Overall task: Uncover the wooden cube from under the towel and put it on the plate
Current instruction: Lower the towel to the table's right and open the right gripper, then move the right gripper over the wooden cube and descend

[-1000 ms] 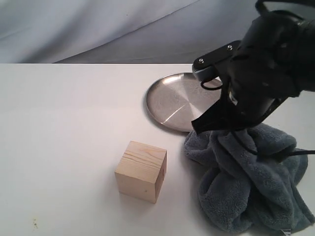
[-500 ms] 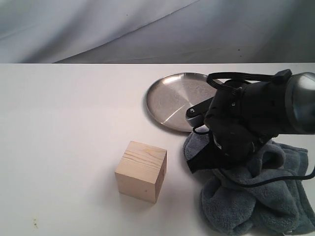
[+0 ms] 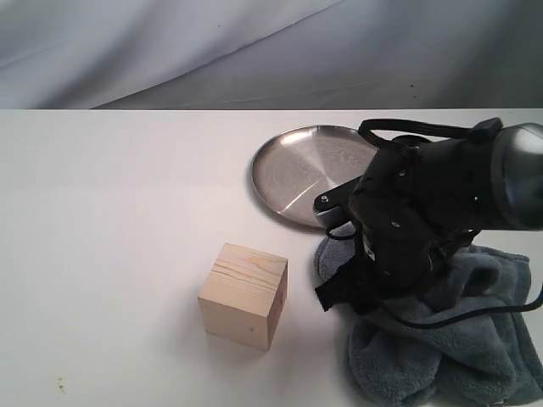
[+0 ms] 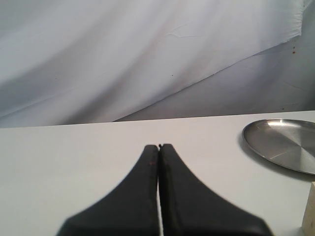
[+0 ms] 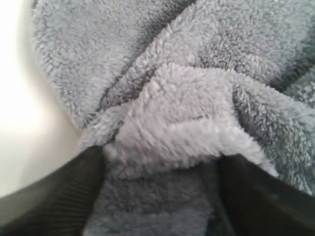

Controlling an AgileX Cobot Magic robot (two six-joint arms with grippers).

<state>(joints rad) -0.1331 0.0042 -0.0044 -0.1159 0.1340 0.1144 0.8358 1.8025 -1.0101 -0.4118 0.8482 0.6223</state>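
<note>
The wooden cube (image 3: 243, 295) stands uncovered on the white table, left of the towel; its edge also shows in the left wrist view (image 4: 310, 209). The blue-grey towel (image 3: 441, 356) lies bunched at the front right, against the steel plate (image 3: 297, 170), which holds nothing. My right gripper (image 3: 338, 295) is pressed down into the towel pile. Its fingers stand wide apart, open, with a thick fold of towel (image 5: 187, 113) bulging between them (image 5: 160, 162). My left gripper (image 4: 159, 146) is shut on nothing, high over bare table, well left of the plate (image 4: 283, 145).
A grey-white cloth backdrop (image 3: 170, 51) hangs behind the table's far edge. The right arm's black body (image 3: 424, 212) covers the plate's near-right rim and part of the towel. White table surface (image 3: 102, 220) stretches to the left of the cube.
The right arm has come down from holding the towel lifted to resting on the pile. The towel has slumped flatter. Cube and plate have not moved.
</note>
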